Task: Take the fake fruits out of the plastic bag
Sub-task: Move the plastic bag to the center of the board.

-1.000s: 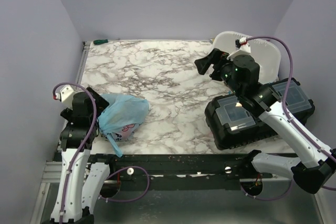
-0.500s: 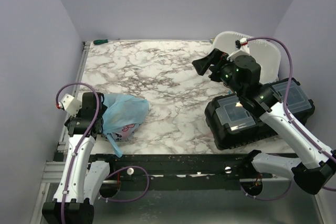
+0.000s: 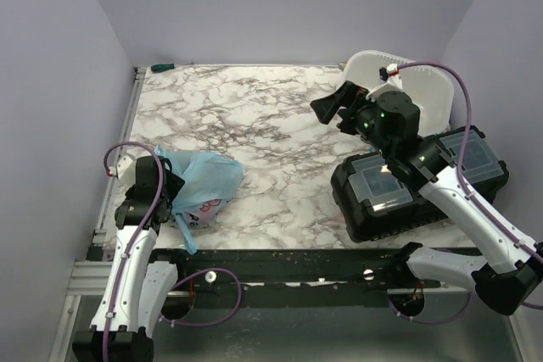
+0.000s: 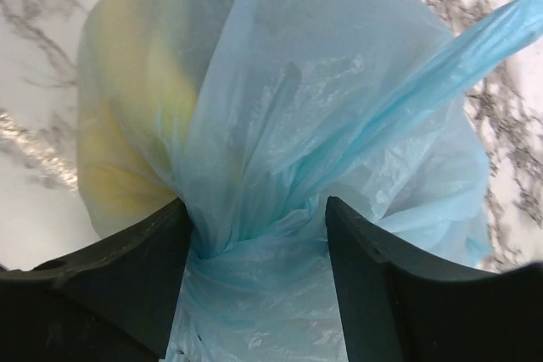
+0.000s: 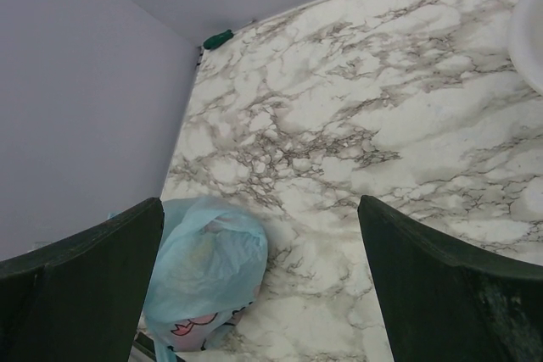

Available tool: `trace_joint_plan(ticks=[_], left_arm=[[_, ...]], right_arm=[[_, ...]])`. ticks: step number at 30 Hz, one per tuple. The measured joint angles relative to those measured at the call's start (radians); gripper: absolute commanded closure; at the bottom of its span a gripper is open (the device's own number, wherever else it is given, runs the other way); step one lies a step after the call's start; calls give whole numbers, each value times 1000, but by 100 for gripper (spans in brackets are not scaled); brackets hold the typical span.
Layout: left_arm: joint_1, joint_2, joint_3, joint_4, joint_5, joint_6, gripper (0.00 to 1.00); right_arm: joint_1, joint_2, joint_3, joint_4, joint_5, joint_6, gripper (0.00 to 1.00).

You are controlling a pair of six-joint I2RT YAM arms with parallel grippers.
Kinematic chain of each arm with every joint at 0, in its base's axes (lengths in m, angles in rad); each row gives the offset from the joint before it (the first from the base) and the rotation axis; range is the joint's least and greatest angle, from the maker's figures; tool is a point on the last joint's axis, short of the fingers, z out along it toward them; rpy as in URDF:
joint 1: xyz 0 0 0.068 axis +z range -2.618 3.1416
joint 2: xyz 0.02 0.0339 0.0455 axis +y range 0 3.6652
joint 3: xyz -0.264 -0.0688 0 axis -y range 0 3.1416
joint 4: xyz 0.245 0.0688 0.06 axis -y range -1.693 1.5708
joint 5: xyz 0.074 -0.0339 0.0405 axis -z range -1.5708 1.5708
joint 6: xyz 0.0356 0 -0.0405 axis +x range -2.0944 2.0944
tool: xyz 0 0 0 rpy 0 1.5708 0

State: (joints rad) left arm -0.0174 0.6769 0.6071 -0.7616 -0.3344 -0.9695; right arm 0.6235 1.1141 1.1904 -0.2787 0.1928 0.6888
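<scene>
The light-blue plastic bag (image 3: 204,180) lies at the near left of the marble table, with a pink-white print on its front. My left gripper (image 3: 167,191) is at its left end; in the left wrist view (image 4: 256,235) its jaws are closed in on the gathered blue plastic (image 4: 297,82), which fills the gap. A yellow fruit (image 4: 127,150) shows through the bag's wall; the other fruits are hidden. My right gripper (image 3: 335,108) hangs open and empty over the far right of the table. The right wrist view shows its jaws wide apart (image 5: 259,209) and the bag (image 5: 208,269) far below.
A black toolbox with clear lid panels (image 3: 407,192) sits at the near right under my right arm. A white tub (image 3: 424,91) stands behind it. A small green item (image 3: 161,66) lies at the far left corner. Purple walls enclose the table.
My left arm has dropped and swung toward the near edge, its gripper staying at the bag's left end. The bag's left tip has bunched up slightly. The right arm has barely moved.
</scene>
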Motion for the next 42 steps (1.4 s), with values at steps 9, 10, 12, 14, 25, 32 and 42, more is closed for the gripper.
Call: trace_joint_plan(ticks=[9, 10, 12, 14, 25, 32, 42], left_arm=[[3, 34, -25, 246, 356, 203, 60], [3, 47, -26, 265, 388, 212, 60], [-14, 112, -17, 320, 489, 249, 60], [-47, 172, 8, 349, 551, 279, 61], [-407, 507, 212, 406, 750, 421, 51], [-437, 462, 270, 364, 771, 481, 21], [-437, 184, 288, 191, 575, 571, 18]], right_arm=[[0, -29, -19, 1, 0, 0, 0], [0, -30, -21, 1, 0, 0, 0], [0, -29, -26, 0, 0, -1, 0], [0, -29, -29, 0, 0, 0, 0], [0, -3, -43, 2, -61, -5, 0], [0, 98, -45, 11, -195, -19, 0], [67, 195, -45, 31, -360, -75, 0]])
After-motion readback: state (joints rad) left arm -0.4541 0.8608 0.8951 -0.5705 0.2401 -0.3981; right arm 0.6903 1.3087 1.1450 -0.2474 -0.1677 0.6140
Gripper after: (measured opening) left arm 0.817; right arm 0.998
